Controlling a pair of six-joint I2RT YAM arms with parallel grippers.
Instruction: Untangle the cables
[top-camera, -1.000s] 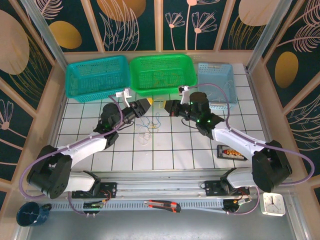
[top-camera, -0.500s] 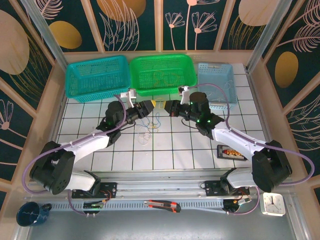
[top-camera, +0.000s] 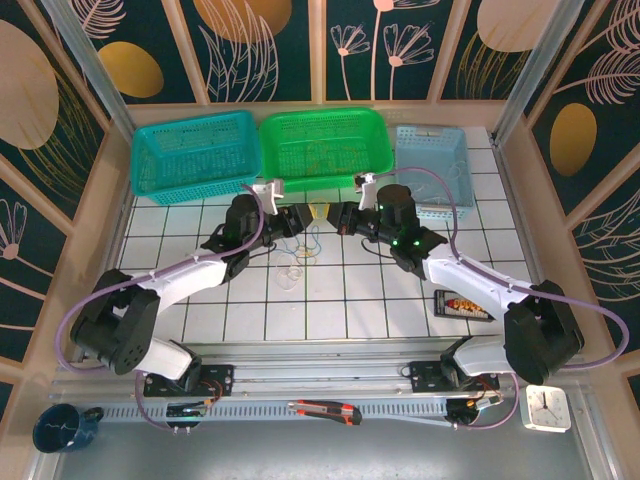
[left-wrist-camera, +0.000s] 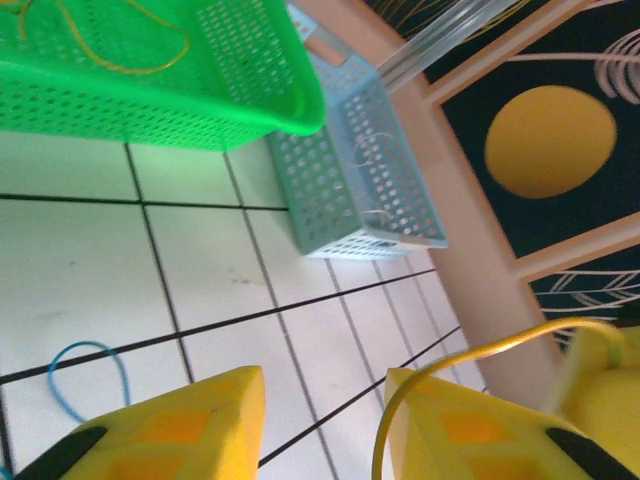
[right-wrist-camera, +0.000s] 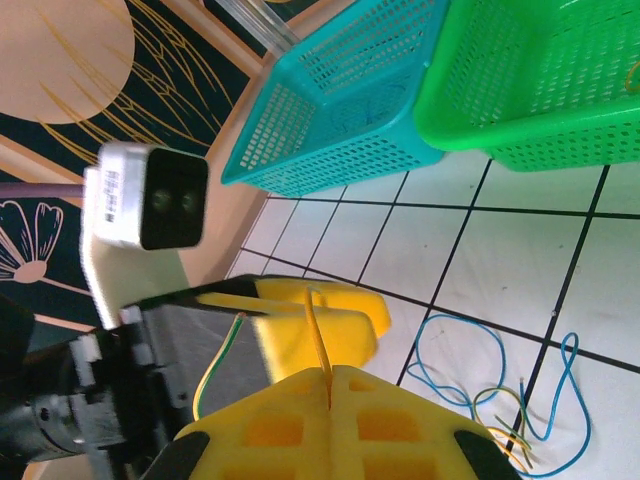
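The cables (top-camera: 293, 262) lie as a small loose bunch on the white tiled desk (top-camera: 380, 300), just on the near side of the two grippers, which face each other tip to tip above them. One strand is lifted out of the bunch. The right gripper (top-camera: 334, 214) is clamped shut on a yellow wire (right-wrist-camera: 318, 335), pinched in the seam between its pads. That wire arches across to the left gripper (top-camera: 298, 217), whose jaws stand apart with the wire running through the gap and nothing squeezed yet.

The step in hand looks like a handover or a two-point hold on the yellow strand. By my reading, the next move calls for the left jaws to close on the wire without letting it slip past a pad, then a gentle pull apart so the strand slides free of the blue loop (left-wrist-camera: 88, 345) and the rest below it (how it threads through the knot is too fine to tell).

Around them are the teal basket (top-camera: 190, 150), the green basket (top-camera: 322, 145) with a yellowish wire inside, and the pale blue basket (top-camera: 430, 165), all in a row at the far edge. The green one sits just behind the grippers, so its rim limits any pull away from the arms. A dark packet (top-camera: 462, 305) lies well off to the right, out of the way.
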